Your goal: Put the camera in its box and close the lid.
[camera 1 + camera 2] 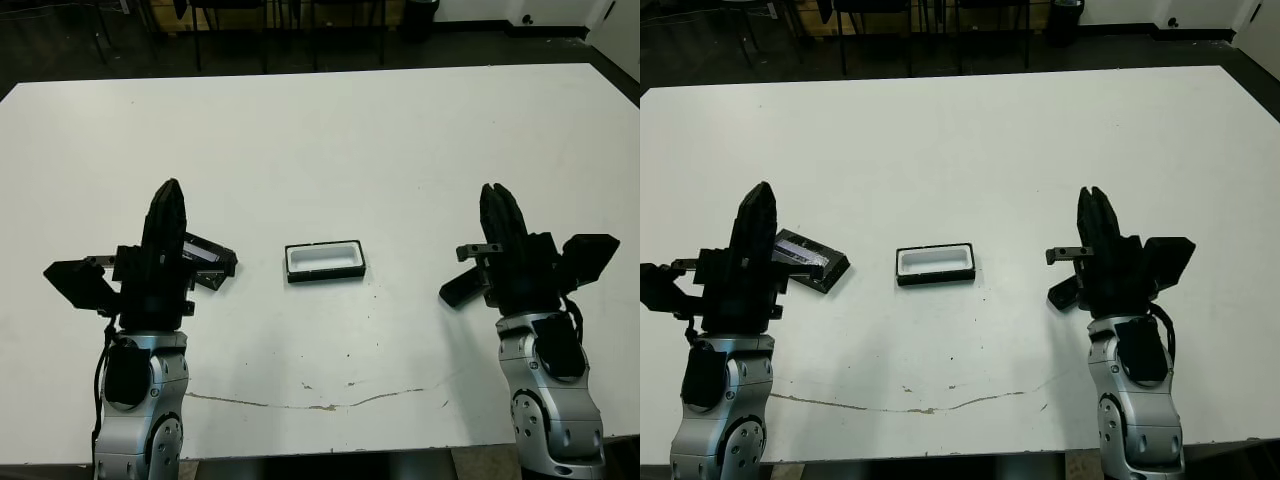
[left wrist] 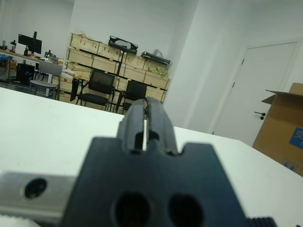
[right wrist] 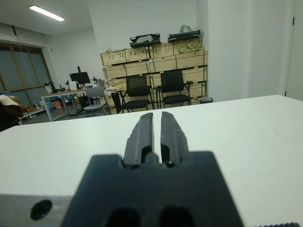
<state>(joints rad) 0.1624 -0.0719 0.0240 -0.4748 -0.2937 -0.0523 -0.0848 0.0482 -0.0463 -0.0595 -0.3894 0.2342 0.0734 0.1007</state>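
Observation:
The box, a shallow black tray with a white lining, lies open at the table's middle and holds nothing. To its left lies the lid, flat and black with a shiny panel, partly behind my left arm. The camera is a slim black bar on the table, just inside my right arm and partly hidden by it. My left gripper and right gripper both stand raised above the table. Each is shut on nothing, as the fingers and the fingers in the wrist views show.
The white table stretches far beyond the box. A thin crack line runs near its front edge. Chairs and stacked crates stand beyond the table's far side.

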